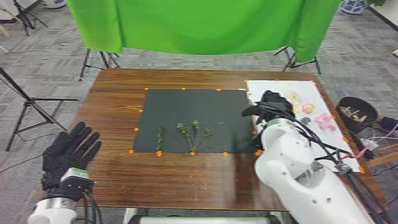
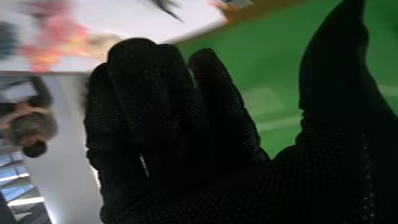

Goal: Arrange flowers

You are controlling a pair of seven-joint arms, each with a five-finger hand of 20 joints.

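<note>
Both hands released: left hand (image 1: 66,158), open fingers in head view; right hand (image 1: 275,103), straight fingers (image 2: 142,100) in wrist view.

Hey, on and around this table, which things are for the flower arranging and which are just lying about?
For the arranging:
- green sprigs on the dark mat
- pink and yellowish flowers on the white sheet

Probably just about:
- green cloth beyond the table
- black bin to the right
- black stand to the left
</note>
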